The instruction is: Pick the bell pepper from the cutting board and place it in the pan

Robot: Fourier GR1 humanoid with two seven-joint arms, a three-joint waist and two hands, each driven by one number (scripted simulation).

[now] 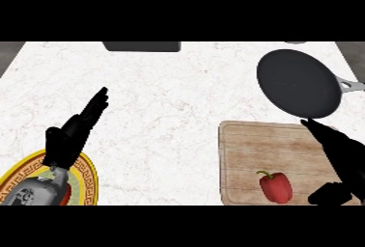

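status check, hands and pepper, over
Both hands open: left hand over the counter's left, right hand over the board. Pepper on the board, not held. Pan bare, nothing between.

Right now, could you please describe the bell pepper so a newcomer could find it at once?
Find the wooden cutting board at the counter's near right, below the black pan. The bell pepper lies near its front edge: red, green-stemmed, the board's only item.

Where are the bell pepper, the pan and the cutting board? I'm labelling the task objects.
bell pepper (276,187), head view, middle of its red body.
pan (296,89), head view, centre of its dark inside.
cutting board (264,144), head view, bare wood above the pepper.
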